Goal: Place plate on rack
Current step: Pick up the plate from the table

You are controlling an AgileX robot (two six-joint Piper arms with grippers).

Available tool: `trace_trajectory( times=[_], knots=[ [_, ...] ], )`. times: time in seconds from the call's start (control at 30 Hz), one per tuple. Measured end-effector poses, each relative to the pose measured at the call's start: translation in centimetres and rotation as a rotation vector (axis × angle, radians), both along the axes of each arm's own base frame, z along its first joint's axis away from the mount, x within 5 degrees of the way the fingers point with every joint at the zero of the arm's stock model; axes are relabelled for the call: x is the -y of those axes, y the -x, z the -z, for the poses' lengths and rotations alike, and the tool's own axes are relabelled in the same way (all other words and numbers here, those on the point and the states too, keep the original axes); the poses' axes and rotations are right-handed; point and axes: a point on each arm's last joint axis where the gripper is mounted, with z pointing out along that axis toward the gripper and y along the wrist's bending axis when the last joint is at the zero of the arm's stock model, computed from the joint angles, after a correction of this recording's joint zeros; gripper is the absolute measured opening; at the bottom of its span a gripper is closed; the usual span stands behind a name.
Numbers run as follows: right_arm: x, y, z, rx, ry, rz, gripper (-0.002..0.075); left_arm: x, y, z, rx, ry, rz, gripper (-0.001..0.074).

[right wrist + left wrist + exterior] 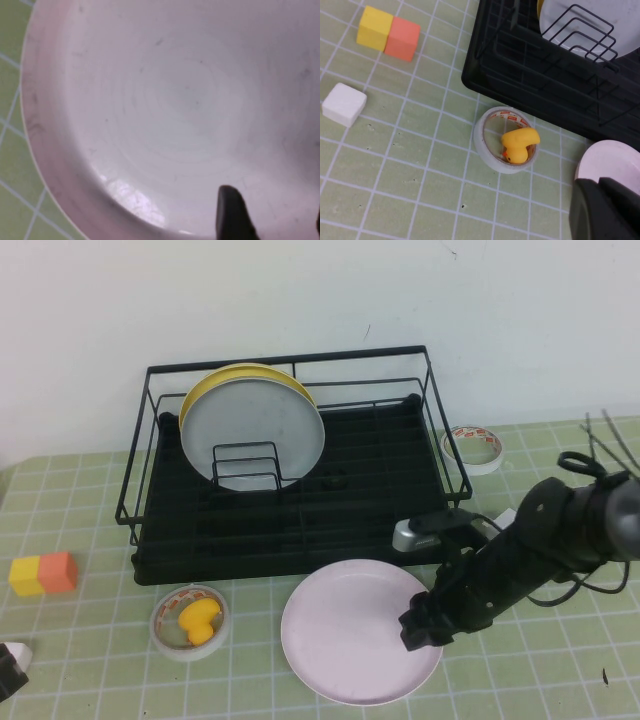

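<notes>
The pink plate [355, 630] lies flat on the desk [90, 510] at about six o'clock from the black rack [300, 530], just in front of its tray edge, and the right gripper [425, 625] is down at the plate's three o'clock rim. The right wrist view shows one dark fingertip over the plate's inner surface, and the gripper is partly open, not yet clamped on the rim. This looks like the pickup step, with the grasp being set. Next it calls for a firm pinch on the rim, a lift, tilting the plate upright and slotting it between the wire dividers, clear of the grey plate [252, 430] and yellow plate [225, 377] leaning at the rack's ten o'clock. The left gripper [10, 672] sits parked at the desk's eight o'clock corner; it is closed and empty.
</notes>
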Motion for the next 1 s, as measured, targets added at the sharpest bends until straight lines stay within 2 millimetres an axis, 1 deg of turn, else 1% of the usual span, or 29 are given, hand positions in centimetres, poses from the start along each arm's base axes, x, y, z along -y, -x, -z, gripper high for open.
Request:
trace_trajectory(
  times=[0.13,0.23,0.33,0.4,0.57,0.67,0.73,0.87,1.0],
  knots=[
    [-0.2,-0.4,0.9,-0.022,0.003,-0.008,0.0329,0.0,0.0,0.0,0.0,0.002,0.0,-0.0002],
    [-0.3,-0.4,1.1,-0.028,0.004,-0.01,0.0304,0.0,0.0,0.0,0.0,0.002,0.0,-0.0002],
    [-0.3,-0.3,1.1,-0.042,0.005,-0.025,0.0298,0.0,0.0,0.0,0.0,0.002,0.0,-0.0002],
    [-0.3,-0.2,0.7,-0.047,0.01,-0.043,0.0297,0.0,0.0,0.0,0.0,0.002,0.0,-0.0002],
    [0.1,-0.7,-2.0,0.015,0.062,-0.072,0.0295,0.0,0.0,0.0,0.0,0.002,0.0,-0.0002],
    [0.4,-1.0,-2.4,0.039,0.105,-0.07,0.0295,0.0,0.0,0.0,0.0,0.002,0.0,-0.0002],
    [0.5,-1.2,-2.1,0.045,0.121,-0.061,0.0294,0.0,0.0,0.0,0.0,0.002,0.0,-0.0002],
    [0.6,-1.3,0.0,0.014,0.149,-0.052,0.0293,0.0,0.0,0.0,0.0,0.002,0.0,-0.0002],
    [0.7,-1.3,1.5,-0.012,0.162,-0.044,0.0293,0.0,0.0,0.0,-0.002,0.002,0.0,-0.0002]
  ],
)
